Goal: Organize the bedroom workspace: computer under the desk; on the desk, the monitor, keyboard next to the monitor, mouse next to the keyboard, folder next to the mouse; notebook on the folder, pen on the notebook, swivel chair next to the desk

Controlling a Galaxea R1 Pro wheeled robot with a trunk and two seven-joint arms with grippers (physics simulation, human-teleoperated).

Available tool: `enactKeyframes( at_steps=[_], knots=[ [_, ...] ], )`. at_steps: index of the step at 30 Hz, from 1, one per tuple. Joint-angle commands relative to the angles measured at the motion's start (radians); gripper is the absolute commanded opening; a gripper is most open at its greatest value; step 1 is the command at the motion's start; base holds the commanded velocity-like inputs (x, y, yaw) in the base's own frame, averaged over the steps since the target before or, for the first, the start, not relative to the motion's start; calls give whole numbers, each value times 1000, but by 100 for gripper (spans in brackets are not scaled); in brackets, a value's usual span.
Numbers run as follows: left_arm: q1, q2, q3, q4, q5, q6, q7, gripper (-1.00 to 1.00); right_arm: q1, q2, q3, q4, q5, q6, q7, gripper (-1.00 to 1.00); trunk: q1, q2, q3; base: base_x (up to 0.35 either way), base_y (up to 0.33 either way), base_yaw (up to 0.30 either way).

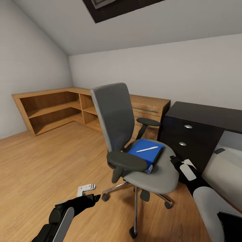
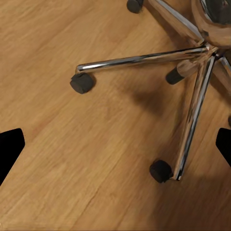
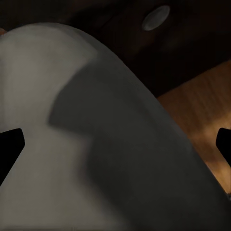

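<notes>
Bedroom: wood plank floor (image 1: 50,161), grey walls, sloped ceiling. Swivel chair (image 1: 134,148) is sitting beside the black drawer cabinet (image 1: 201,127). Folder (image 1: 146,154) is lying on the seat, pen (image 1: 147,149) on top, just ahead of the right gripper (image 1: 174,160). Left gripper (image 1: 88,190) is hanging over the floor near the chrome base (image 2: 192,72). Both sets of fingers are spread, gripping nothing.
</notes>
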Motion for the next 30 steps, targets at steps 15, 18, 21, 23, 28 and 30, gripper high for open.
enactKeyframes(
  at_steps=[15, 18, 21, 23, 28, 30],
  knots=[
    [-1, -2, -2, 31, 11, 4, 10, 100, 8, -27, 1, -109, -10, 1, -5, 100, 0, 0, -1, 0, 0, 1],
    [-1, -2, -2, 31, 11, 4, 10, 100, 21, -27, 1, -138, -10, 1, -6, 100, 0, 0, -1, 0, 0, 0],
    [-1, -2, -2, 31, 11, 4, 10, 100, 31, -27, 1, -159, -10, 1, -7, 100, 0, 0, -1, 0, 0, 0],
    [-1, -2, -2, 31, 11, 4, 10, 100, 35, -27, 1, -168, -10, 1, -7, 100, 0, 0, -1, 0, 0, 0],
    [-1, -2, -2, 31, 10, 4, 9, 100, 59, -27, 1, -206, -10, 1, -7, 100, 0, 0, -1, 0, 0, 0],
    [-1, -2, -2, 31, 10, 4, 9, 100, 79, -27, 1, -238, -10, 1, -7, 100, 0, 0, -1, 0, 0, 0]
  ],
)
